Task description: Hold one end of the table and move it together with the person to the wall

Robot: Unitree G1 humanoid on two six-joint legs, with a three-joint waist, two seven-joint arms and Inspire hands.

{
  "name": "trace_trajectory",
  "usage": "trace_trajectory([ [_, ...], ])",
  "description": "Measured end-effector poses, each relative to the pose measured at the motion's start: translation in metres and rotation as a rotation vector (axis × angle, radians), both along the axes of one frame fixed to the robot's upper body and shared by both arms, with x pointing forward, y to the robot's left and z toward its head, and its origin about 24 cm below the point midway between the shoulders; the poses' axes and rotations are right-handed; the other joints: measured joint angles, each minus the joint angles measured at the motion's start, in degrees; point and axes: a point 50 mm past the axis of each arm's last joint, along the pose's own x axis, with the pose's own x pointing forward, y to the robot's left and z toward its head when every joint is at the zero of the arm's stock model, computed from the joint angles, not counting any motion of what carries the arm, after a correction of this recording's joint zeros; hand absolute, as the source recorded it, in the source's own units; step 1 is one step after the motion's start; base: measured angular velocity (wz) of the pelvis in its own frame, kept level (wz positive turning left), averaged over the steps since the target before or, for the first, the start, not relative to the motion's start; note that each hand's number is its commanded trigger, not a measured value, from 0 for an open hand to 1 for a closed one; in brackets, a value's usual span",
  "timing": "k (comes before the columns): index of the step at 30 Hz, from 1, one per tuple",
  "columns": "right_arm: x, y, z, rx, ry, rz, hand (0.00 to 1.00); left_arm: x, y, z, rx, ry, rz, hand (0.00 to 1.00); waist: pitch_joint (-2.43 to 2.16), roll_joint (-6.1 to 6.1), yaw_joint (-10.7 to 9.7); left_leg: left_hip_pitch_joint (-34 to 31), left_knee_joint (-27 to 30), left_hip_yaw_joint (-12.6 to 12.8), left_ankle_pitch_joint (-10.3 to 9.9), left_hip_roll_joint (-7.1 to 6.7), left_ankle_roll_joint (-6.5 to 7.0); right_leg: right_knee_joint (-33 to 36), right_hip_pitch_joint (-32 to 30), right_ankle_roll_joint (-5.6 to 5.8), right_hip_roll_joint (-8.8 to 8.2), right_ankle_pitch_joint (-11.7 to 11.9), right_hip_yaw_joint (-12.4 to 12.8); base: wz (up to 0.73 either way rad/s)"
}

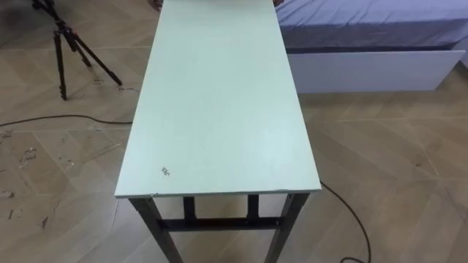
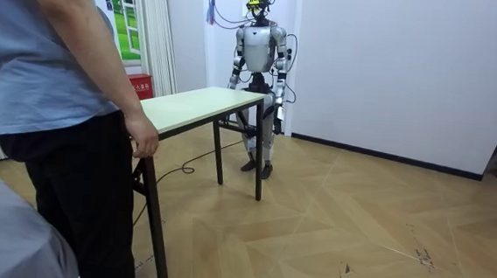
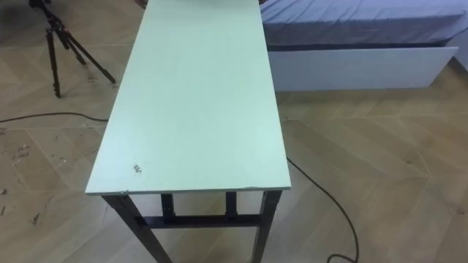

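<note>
Table [image 1: 219, 109]: person's hand [image 2: 143, 137] at near end, robot at far, left hand [image 2: 280, 96] & right hand [image 2: 234, 84] unreadable.

table [image 1: 219, 102] | pale green top, dark legs | stands on wood floor [image 1: 395, 161]

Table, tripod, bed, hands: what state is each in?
table, standing on the floor, top bare
tripod, standing, legs spread
bed, covered by a sheet
person's hand, at the table's far end
left hand, hanging low
right hand, hanging low
</note>
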Motion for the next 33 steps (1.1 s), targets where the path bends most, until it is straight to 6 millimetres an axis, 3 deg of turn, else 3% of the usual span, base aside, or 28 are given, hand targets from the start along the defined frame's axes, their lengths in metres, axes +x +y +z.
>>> trace_trajectory([
  [10,-0.017,0.000,-0.004,0.004,0.071,-0.017,0.00,-0.005,0.003,-0.001,0.012,0.014,0.042,0.00,-0.08,-0.18,0.1,0.0,0.0,0.0,0.0,0.02,0.00,0.0,0.3,0.00,-0.01,0.0,0.0,0.00],
  [16,-0.023,0.001,-0.006,0.039,0.113,-0.043,0.00,-0.016,0.001,-0.004,-0.090,0.051,0.133,0.00,-0.08,-0.41,0.2,0.0,0.1,0.1,0.0,-0.02,0.00,-0.1,0.5,0.02,-0.05,0.0,-0.1,0.00],
  [23,-0.017,0.000,-0.004,0.109,0.082,-0.042,0.00,-0.022,0.001,-0.006,-0.252,0.061,0.231,0.00,-0.02,0.71,0.1,-0.7,0.6,0.5,-0.1,0.00,0.08,0.0,-0.2,0.10,-0.17,-0.1,0.0,0.00],
  [33,-0.001,-0.010,0.005,0.179,-0.013,0.007,0.00,-0.010,0.010,0.001,-0.491,-0.053,0.381,0.00,0.05,1.33,0.1,-1.2,0.9,0.6,-0.1,-0.02,0.08,0.0,-0.3,0.17,-0.22,-0.1,-0.2,0.01],
])
